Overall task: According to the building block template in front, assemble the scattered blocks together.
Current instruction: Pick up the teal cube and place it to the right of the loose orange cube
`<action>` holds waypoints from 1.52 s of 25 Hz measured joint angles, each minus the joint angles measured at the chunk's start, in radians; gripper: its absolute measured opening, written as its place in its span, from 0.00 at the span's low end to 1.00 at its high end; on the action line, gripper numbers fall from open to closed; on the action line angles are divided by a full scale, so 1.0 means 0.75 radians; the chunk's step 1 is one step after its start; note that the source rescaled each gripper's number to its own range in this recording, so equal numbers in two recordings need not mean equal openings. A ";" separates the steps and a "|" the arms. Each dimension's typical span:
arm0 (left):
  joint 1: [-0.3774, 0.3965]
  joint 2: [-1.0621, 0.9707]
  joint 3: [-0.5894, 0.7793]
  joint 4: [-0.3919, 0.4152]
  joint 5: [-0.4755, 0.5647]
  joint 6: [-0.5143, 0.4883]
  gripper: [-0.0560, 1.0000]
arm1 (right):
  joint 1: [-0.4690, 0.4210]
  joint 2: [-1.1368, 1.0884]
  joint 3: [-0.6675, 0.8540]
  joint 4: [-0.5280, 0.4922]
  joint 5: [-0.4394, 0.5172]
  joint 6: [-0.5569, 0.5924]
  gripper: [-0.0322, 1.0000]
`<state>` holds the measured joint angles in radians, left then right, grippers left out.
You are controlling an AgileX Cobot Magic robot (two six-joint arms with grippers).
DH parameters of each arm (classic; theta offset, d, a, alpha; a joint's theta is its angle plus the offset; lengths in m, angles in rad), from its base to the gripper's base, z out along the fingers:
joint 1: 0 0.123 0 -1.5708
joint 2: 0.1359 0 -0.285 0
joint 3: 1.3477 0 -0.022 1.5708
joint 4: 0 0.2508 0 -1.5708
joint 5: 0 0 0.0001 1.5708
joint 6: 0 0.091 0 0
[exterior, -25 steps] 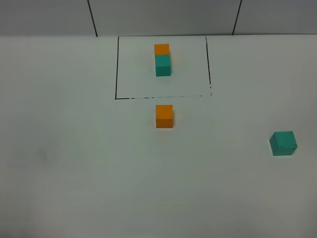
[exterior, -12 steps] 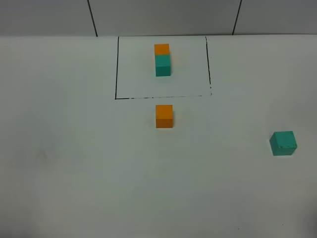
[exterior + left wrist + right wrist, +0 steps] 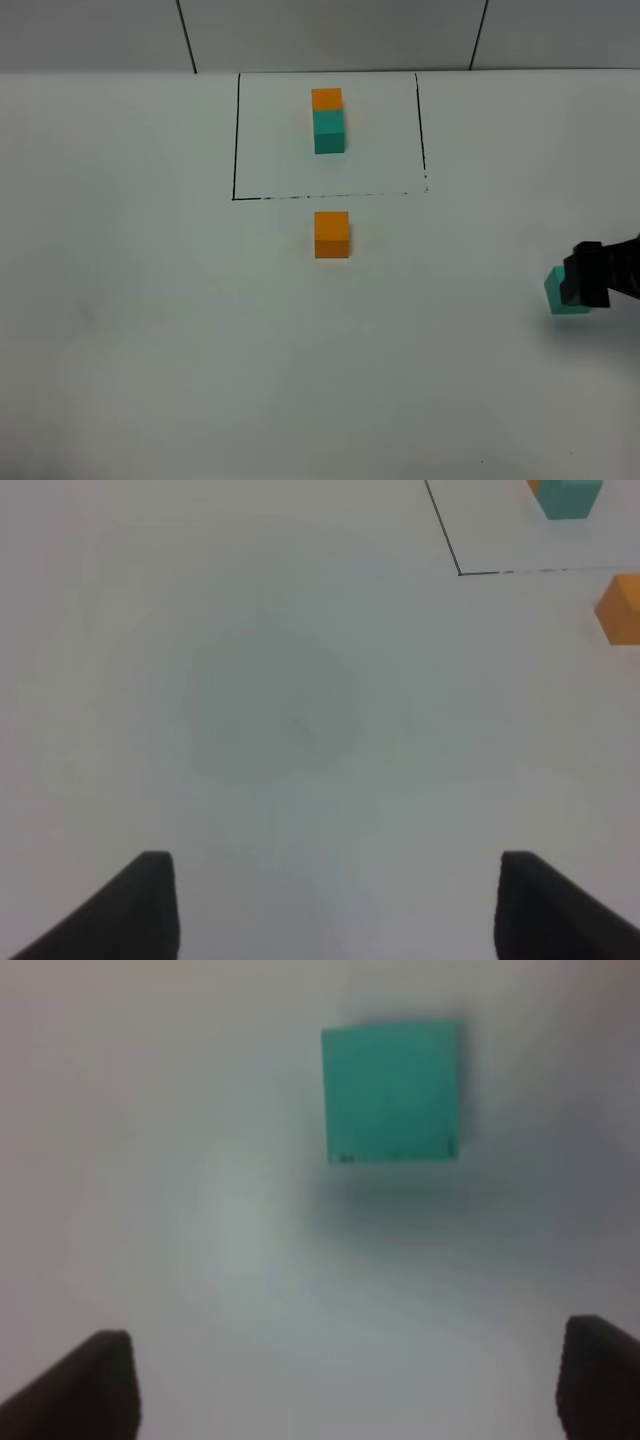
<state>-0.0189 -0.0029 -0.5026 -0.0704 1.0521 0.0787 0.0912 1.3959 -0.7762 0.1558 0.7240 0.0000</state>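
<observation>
The template, an orange cube [image 3: 326, 99] joined to a teal cube [image 3: 329, 131], stands inside a black drawn rectangle [image 3: 236, 140] at the back. The loose orange cube [image 3: 332, 234] sits just in front of the frame; it also shows in the left wrist view [image 3: 622, 608]. The loose teal cube [image 3: 553, 290] lies at the far right, partly covered by my right gripper [image 3: 588, 277]. In the right wrist view the teal cube [image 3: 392, 1092] lies ahead of the open right gripper [image 3: 350, 1390], not between its fingers. My left gripper [image 3: 335, 920] is open and empty over bare table, out of the exterior view.
The white table [image 3: 150, 350] runs back to a grey panelled wall [image 3: 330, 30]. The frame's corner line [image 3: 460, 572] and the template's teal cube [image 3: 570, 497] show at the edge of the left wrist view.
My right gripper has come into the exterior view from the right edge and now covers part of the loose teal cube. The cubes have not moved.
</observation>
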 joint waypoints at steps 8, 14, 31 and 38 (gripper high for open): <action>0.000 0.000 0.000 0.000 0.000 0.000 0.44 | 0.000 0.276 -0.116 -0.011 -0.110 -0.084 0.71; 0.000 0.000 0.000 0.000 0.000 0.000 0.44 | 0.000 0.405 -0.123 -0.036 -0.209 -0.087 0.71; 0.000 0.000 0.000 0.000 0.000 0.000 0.44 | 0.000 0.553 -0.126 -0.044 -0.310 -0.070 0.03; 0.000 0.000 0.000 0.000 0.000 0.000 0.44 | 0.039 0.556 -0.272 -0.182 -0.100 -0.225 0.05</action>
<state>-0.0189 -0.0029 -0.5026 -0.0704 1.0521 0.0787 0.1207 1.8126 -0.9801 0.0189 0.6493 -0.1685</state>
